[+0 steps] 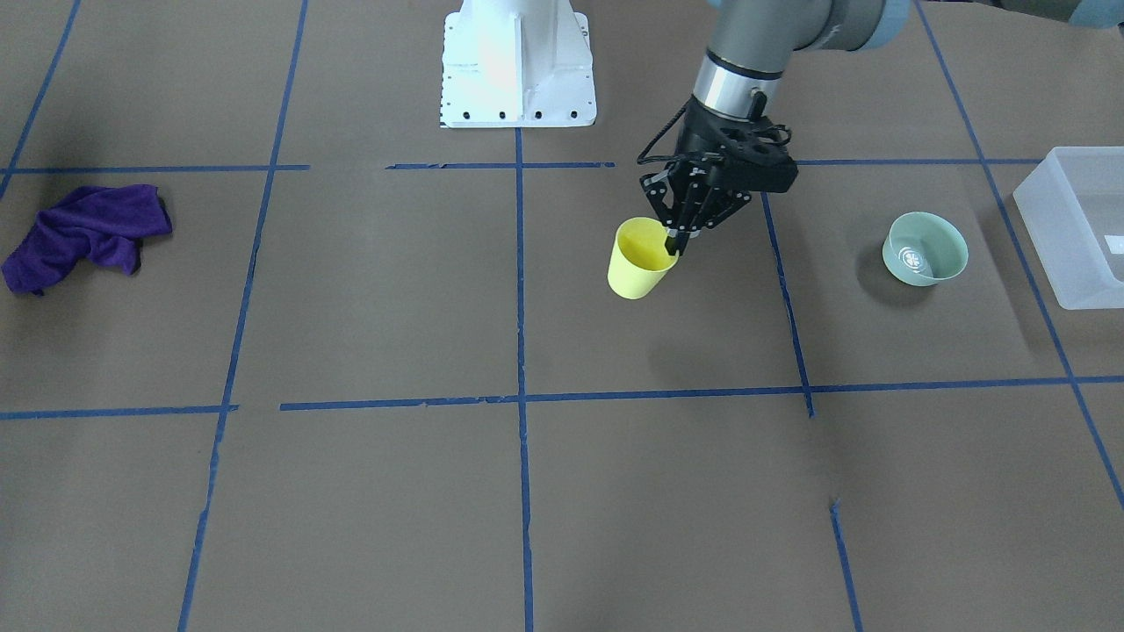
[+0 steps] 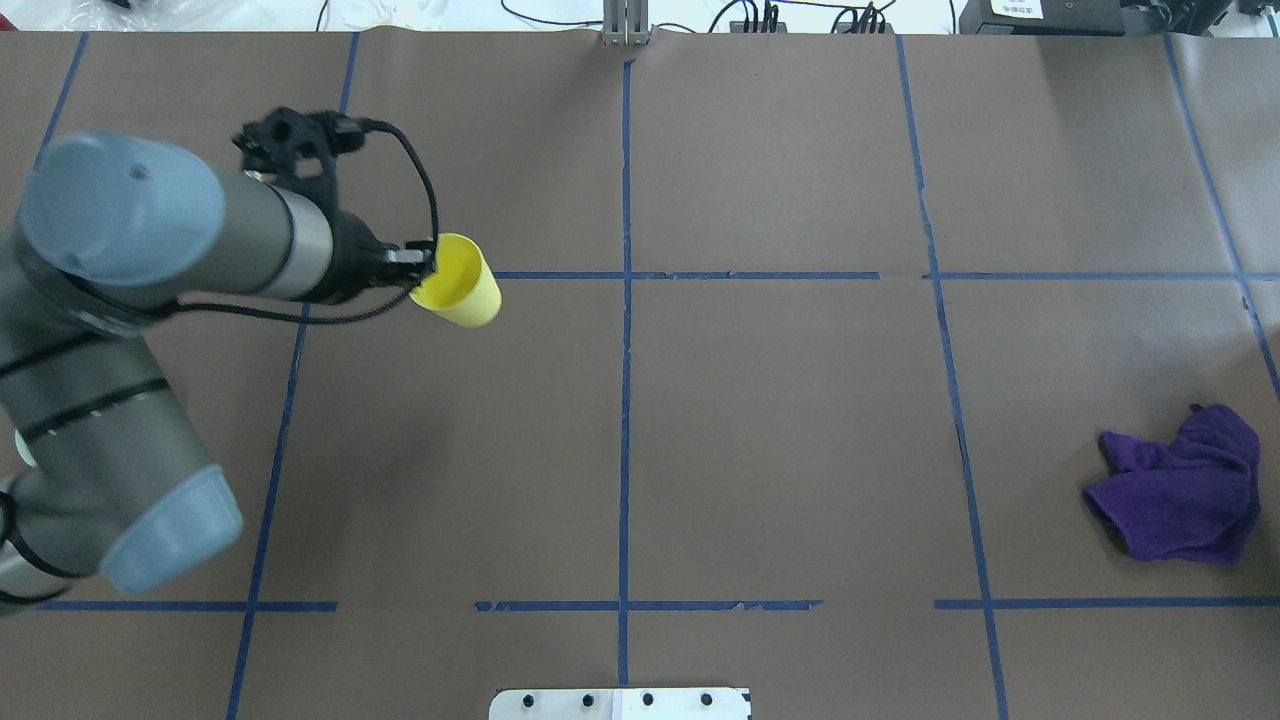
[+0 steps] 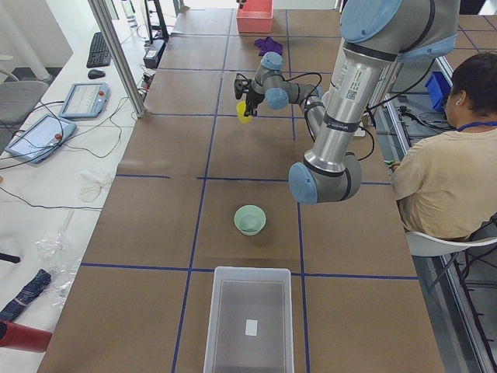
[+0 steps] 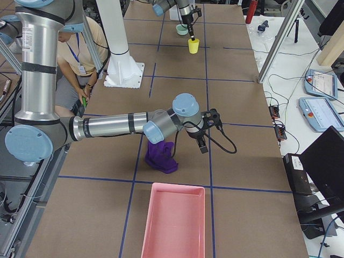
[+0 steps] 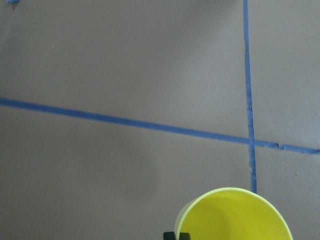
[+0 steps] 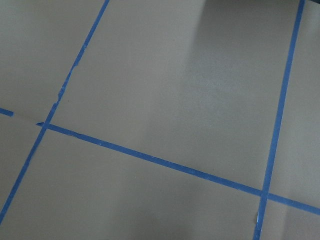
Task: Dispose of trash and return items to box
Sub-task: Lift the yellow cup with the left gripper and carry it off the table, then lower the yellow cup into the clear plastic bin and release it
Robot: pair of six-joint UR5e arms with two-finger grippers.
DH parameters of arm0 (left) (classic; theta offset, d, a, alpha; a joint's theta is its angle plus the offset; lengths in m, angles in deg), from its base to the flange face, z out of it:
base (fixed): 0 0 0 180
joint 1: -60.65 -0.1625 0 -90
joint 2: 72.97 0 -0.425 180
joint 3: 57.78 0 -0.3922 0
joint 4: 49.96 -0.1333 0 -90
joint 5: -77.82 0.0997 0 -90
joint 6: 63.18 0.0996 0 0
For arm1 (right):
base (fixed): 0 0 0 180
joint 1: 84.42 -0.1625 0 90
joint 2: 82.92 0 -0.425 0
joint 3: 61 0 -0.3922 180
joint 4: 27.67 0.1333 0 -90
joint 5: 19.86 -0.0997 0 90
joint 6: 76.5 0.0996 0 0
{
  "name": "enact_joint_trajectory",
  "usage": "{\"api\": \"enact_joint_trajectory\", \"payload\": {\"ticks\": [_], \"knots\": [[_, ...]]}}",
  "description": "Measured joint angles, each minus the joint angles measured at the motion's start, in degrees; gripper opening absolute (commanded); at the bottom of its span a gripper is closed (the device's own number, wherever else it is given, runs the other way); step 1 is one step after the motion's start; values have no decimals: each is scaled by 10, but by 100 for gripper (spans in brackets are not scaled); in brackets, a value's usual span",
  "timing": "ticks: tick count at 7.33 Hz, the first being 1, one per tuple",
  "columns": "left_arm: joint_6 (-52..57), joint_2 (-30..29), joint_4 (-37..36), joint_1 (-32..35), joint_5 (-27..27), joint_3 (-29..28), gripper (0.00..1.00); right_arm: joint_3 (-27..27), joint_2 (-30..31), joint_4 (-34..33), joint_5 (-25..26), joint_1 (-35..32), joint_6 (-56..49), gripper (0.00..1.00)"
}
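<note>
My left gripper (image 1: 674, 244) is clenched on the yellow cup's (image 1: 637, 263) rim, one finger inside, seemingly lifting it to carry past the green bowl (image 1: 925, 248) to the box (image 1: 1067, 219); my right gripper's (image 4: 203, 144) state I cannot tell.

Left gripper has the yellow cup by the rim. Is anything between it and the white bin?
Yes: the mint-green bowl sits on the table roughly in line between the yellow cup and the bin, apart from both. The left gripper holds the cup seemingly off the table, so it might clear the bowl.
</note>
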Motion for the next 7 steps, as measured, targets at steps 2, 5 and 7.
{"api": "enact_joint_trajectory", "payload": {"ticks": [2,5,7], "knots": [[183,59,-2,135,-99,20,0,0,-7,-1,0,2,7,100],[578,200,10,320,-211,2,0,-1,-9,-1,-3,8,31,100],[836,273,56,456,-265,-99,0,-1,-9,0,-2,12,33,100]]}}
